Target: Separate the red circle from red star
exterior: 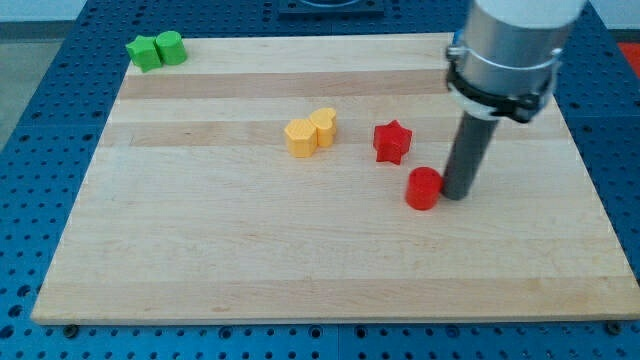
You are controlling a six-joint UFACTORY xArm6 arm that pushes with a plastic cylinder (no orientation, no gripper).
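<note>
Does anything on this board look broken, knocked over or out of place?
Nothing stands out. My tip sits just right of the red circle; the red star, yellow blocks and green blocks lie intact.

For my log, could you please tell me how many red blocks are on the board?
2: the red star block right of centre, and the red circle block below-right of it, beside my tip. None seem hidden.

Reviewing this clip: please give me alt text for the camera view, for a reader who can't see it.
My tip sits just to the view's right of the red circle, with the red star a short way up and left of the circle. Two yellow blocks touch mid-board, and two green blocks touch at the wooden board's top-left corner.
</note>
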